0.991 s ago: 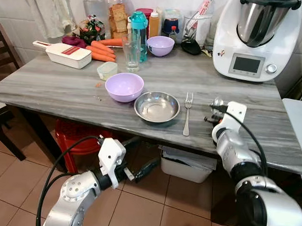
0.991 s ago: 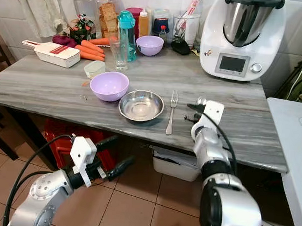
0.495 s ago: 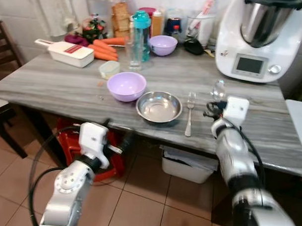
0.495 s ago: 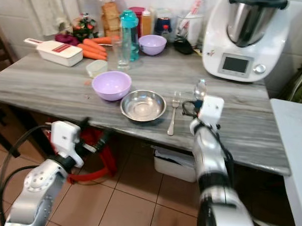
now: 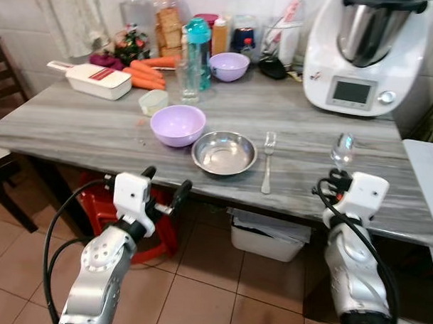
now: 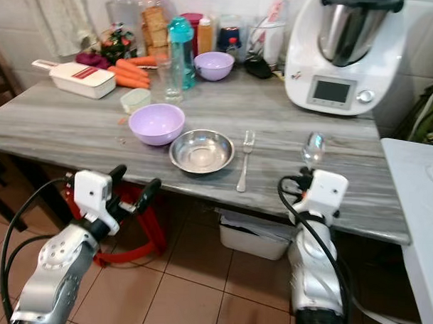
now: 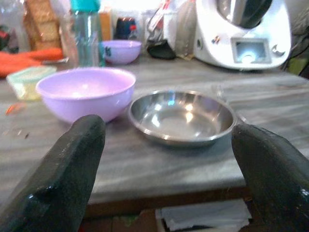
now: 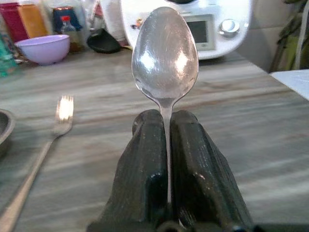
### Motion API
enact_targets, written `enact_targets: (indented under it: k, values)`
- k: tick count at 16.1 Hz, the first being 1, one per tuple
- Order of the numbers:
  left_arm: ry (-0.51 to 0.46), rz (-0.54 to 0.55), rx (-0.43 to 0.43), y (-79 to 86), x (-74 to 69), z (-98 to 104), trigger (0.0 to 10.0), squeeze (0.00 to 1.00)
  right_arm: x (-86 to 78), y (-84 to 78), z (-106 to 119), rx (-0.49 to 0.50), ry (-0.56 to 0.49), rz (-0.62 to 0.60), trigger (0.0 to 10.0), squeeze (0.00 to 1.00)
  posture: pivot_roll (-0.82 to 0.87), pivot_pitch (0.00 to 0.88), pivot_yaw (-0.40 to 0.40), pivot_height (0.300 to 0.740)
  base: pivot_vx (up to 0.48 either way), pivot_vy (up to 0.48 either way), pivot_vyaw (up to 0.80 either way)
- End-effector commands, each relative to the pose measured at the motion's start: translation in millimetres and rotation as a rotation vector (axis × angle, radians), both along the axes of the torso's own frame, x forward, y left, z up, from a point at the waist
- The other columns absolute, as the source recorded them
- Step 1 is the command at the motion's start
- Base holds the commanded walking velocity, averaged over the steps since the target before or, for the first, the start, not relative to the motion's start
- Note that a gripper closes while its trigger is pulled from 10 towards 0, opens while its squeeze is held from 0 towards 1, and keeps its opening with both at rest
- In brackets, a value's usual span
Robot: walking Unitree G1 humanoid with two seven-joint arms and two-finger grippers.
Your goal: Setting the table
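Note:
A steel bowl sits near the front edge of the grey table, with a fork lying just to its right. A lilac bowl stands to its left. My right gripper hovers at the table's front edge, right of the fork, and is shut on a spoon by its handle. The spoon's bowl points up. My left gripper is open just in front of the front edge, facing the two bowls, with nothing between its fingers.
A white kitchen machine stands at the back right. Carrots, a white slicer, a glass, a teal bottle and a small lilac bowl crowd the back. Under the table are a red stool and a white bin.
My right gripper has drawn back to the right with the spoon, away from the fork. My left gripper has turned and moved closer to the table's front edge.

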State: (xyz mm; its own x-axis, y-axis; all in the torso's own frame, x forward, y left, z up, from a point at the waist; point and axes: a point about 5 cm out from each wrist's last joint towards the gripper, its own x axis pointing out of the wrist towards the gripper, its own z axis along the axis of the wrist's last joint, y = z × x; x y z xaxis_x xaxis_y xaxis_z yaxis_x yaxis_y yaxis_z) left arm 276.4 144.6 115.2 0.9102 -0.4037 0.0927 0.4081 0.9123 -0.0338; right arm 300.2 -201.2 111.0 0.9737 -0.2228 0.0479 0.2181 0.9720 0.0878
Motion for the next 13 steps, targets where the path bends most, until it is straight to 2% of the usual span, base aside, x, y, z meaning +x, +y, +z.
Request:
enact_targets:
  k: [1,13]
  values:
    - [0.007,-0.006,0.003,1.8,0.2,-3,10.0,0.00,-2.4,-3.2,10,-0.002,-0.013,-0.019,10.0,0.00,0.00,0.000,0.056,0.740,0.262,0.000,0.00]
    - [0.010,-0.013,0.001,-0.3,-4.3,-6,10.0,0.00,-9.1,6.5,8,-0.013,0.021,0.017,10.0,0.00,0.01,0.000,0.045,0.740,0.361,0.000,0.00]
